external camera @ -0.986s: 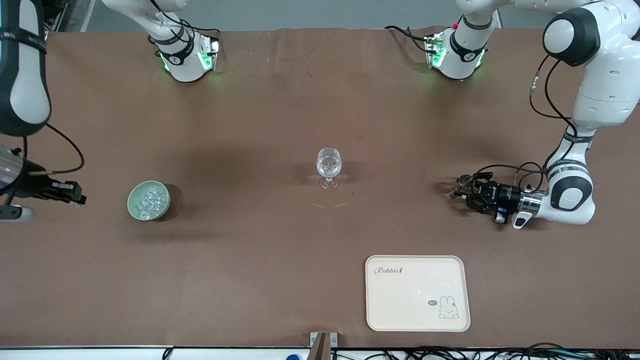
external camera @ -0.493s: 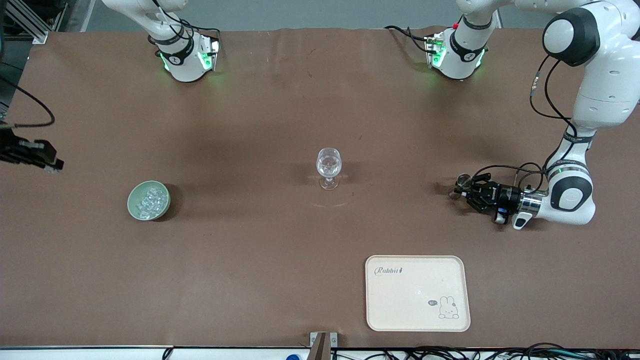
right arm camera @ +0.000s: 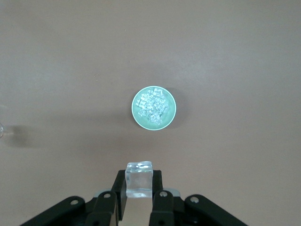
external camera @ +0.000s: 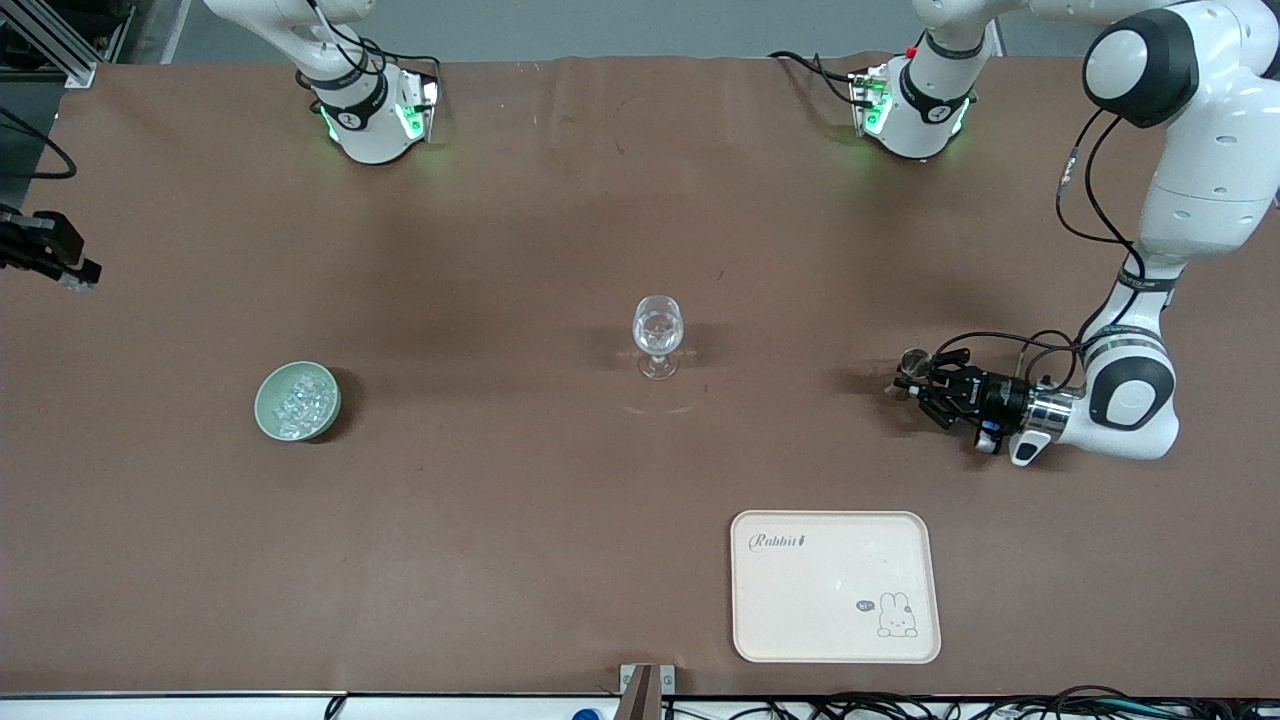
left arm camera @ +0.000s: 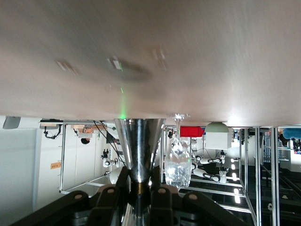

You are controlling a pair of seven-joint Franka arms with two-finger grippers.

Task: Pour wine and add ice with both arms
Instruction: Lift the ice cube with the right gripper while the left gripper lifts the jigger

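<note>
My left gripper is shut on the shiny metal jigger, low by the table toward the left arm's end. In the left wrist view the fingers pinch the jigger's waist, with the clear stemmed glass past it. The glass stands mid-table. My right gripper is high over the right arm's end. In the right wrist view it is shut on one clear ice cube, above the pale green bowl holding a heap of ice. The bowl also shows in the front view.
A cream tray with a rabbit drawing lies near the front camera, toward the left arm's end. Both arm bases stand along the table's edge farthest from the camera. Brown tabletop lies between bowl, glass and tray.
My right gripper has risen and drawn away from the bowl with the ice cube. My left gripper has carried the jigger slightly toward the glass.
</note>
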